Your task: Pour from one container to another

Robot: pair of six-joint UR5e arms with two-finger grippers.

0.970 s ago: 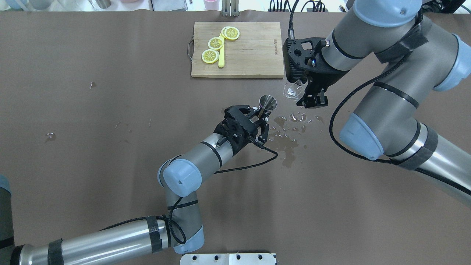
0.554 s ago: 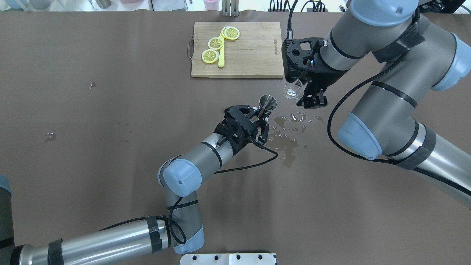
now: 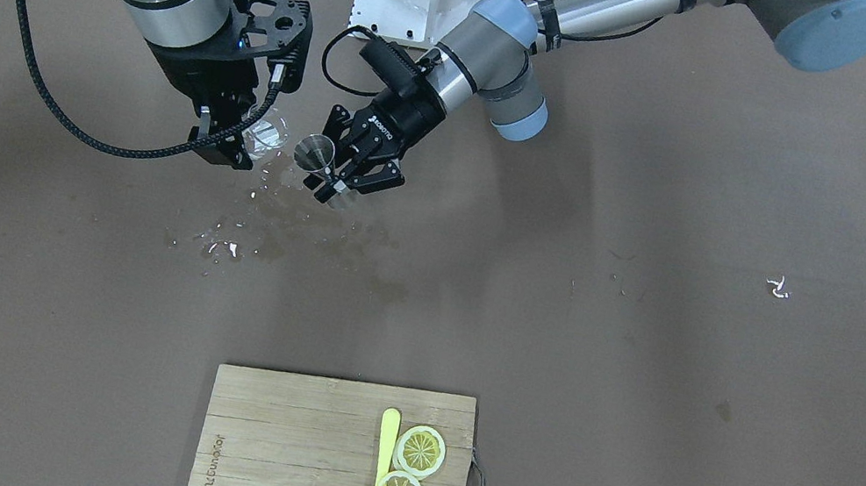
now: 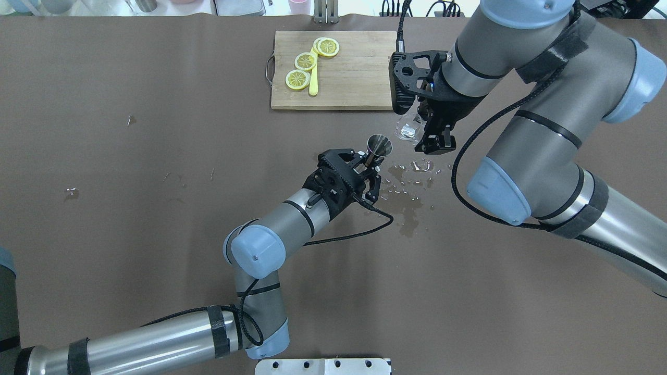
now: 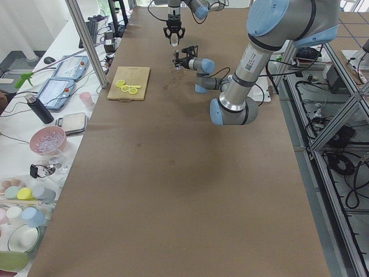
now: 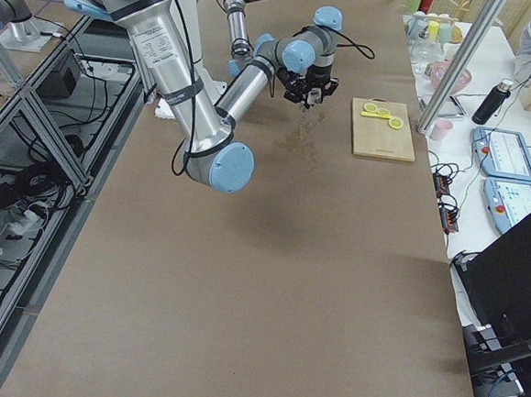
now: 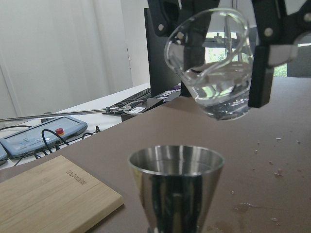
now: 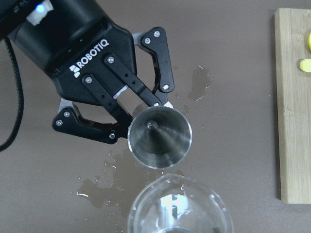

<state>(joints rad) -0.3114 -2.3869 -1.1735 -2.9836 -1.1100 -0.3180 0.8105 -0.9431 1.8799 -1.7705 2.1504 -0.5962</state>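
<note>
A steel jigger (image 4: 379,145) (image 3: 314,152) stands upright, mouth up, with my left gripper (image 4: 369,165) (image 3: 334,172) shut on its lower part. In the right wrist view the jigger (image 8: 160,137) looks empty inside. My right gripper (image 4: 423,136) (image 3: 232,145) is shut on a clear glass (image 4: 408,129) (image 3: 265,135). In the left wrist view the glass (image 7: 214,73) is tilted, holds a little water, and hangs above and just beyond the jigger (image 7: 176,187). From the right wrist, the glass rim (image 8: 180,206) sits beside the jigger's rim.
Spilled water (image 4: 409,192) (image 3: 256,234) wets the brown table under and beside the two grippers. A wooden cutting board (image 4: 354,73) with lemon slices (image 4: 306,61) and a yellow knife lies just behind the right gripper. A person sits at the far side table in the exterior right view.
My right arm has carried the glass leftward, closer to the jigger's rim. The left arm and jigger have stayed where they were.
</note>
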